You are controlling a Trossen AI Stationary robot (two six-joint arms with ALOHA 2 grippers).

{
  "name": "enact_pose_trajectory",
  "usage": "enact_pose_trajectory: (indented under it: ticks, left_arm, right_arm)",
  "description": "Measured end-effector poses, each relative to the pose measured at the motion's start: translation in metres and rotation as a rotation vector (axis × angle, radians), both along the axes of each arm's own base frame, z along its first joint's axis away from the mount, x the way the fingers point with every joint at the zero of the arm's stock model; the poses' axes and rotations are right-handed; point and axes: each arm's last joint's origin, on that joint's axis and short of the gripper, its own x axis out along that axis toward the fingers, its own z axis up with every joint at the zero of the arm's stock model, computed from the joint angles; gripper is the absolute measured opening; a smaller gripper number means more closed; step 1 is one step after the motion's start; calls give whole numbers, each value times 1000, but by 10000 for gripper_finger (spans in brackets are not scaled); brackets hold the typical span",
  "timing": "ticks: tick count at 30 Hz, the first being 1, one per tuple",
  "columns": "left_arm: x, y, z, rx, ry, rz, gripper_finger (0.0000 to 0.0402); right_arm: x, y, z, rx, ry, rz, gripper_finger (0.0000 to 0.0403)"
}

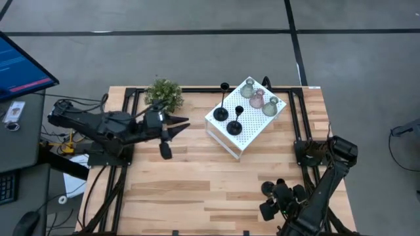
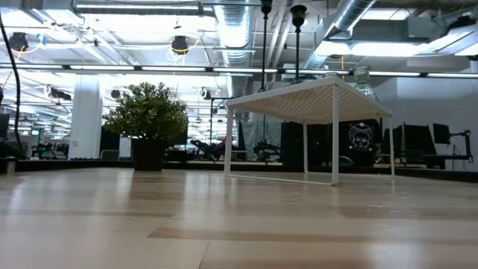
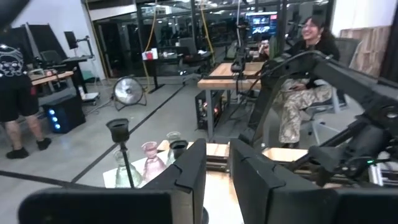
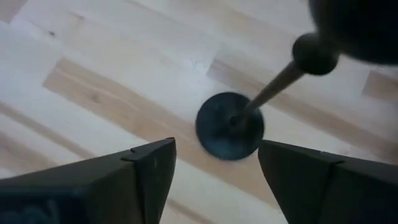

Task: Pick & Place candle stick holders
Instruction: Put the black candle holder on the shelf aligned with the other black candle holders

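A white perforated box [image 1: 244, 134] stands at the table's far right. On it stand two black holders [image 1: 234, 126] and three glass holders, two greenish-grey [image 1: 248, 88] and one pink [image 1: 257, 99]. A third black holder [image 4: 230, 127] stands upright on its round base on the wood near the front right, and it also shows in the high view [image 1: 266, 189]. My right gripper [image 4: 216, 165] is open above it, with a finger on either side of the base, apart from it. My left gripper [image 1: 178, 126] hovers left of the box with a narrow gap between its fingers and holds nothing.
A green potted plant [image 1: 164, 94] stands at the far edge, left of the box. Bare wood [image 1: 197, 190] lies between the arms. People stand and sit in the room beyond the table [image 3: 305, 68].
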Motion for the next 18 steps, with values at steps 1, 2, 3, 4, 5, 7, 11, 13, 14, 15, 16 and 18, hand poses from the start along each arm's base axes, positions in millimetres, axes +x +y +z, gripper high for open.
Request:
enact_pose_trajectory:
  ticks: [1,2,3,4,5,7,11,13,14,15,16,18]
  left_arm:
    - [-2,-1,1,-2,-3,-7,72]
    - [-3,-2,1,-2,-5,-13,72]
    - [-3,-3,1,-3,-6,-17,72]
    - [-3,-4,1,-3,-6,-23,72]
    - [-3,-5,1,-5,-5,-28,72]
    - [-3,-7,0,-4,-2,-35,72]
    - [-1,-8,-1,0,7,-36,72]
    - [-1,-8,-1,-1,4,-35,72]
    - [-1,-8,-1,-2,3,-34,72]
    - [-1,-8,-1,-2,3,-28,72]
    - [-1,-7,-1,-2,4,-18,72]
    - [-1,-7,-1,1,6,-2,72]
  right_arm:
    - [0,-2,-2,-12,3,0,221]
    - [-1,-3,-3,-21,2,1,220]
    - [-1,-4,-5,-32,-6,5,219]
    - [-1,-5,-6,-47,-14,10,218]
    - [-1,-6,-7,-60,-22,17,217]
    - [-1,-8,-9,-81,-36,29,217]
    - [2,-14,-12,-113,-42,28,217]
    - [2,-15,-13,-125,-51,32,211]
    - [2,-15,-14,-127,-51,32,204]
    - [2,-15,-14,-129,-48,33,192]
    - [2,-15,-14,-129,-43,36,175]
    - [1,-15,-14,-128,-29,40,127]
